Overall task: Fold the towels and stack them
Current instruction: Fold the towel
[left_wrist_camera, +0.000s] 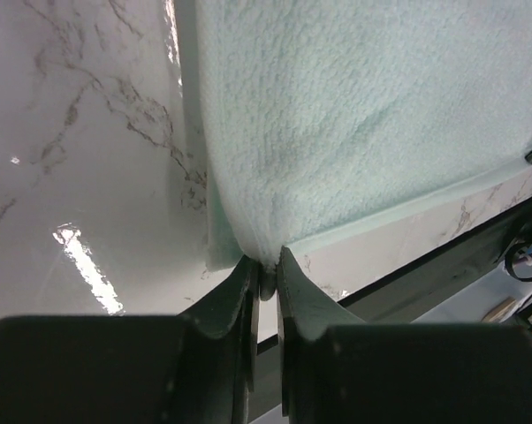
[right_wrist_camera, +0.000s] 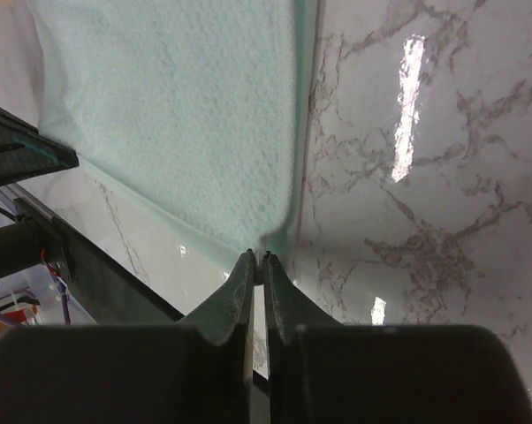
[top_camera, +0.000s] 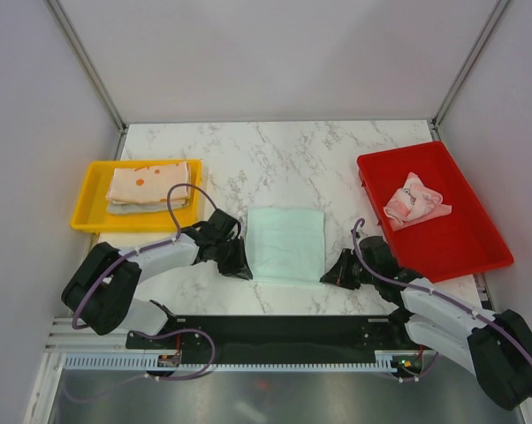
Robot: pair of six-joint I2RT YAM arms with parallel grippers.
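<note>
The green towel (top_camera: 286, 245) lies flat on the table (top_camera: 275, 150), to the right of the yellow tray (top_camera: 87, 196) and a little nearer the arm bases. The left arm (top_camera: 151, 254) has its jaws clenched on the towel's near corner on the yellow-tray side. The right arm (top_camera: 434, 300) has its jaws clenched on the near corner farther from that tray. To fold well, I judge both corners, already brought over onto the near edge, should be let go there so the edges meet squarely. An uneven release would skew the fold. The yellow tray already holds folded towels (top_camera: 149, 187).
</note>
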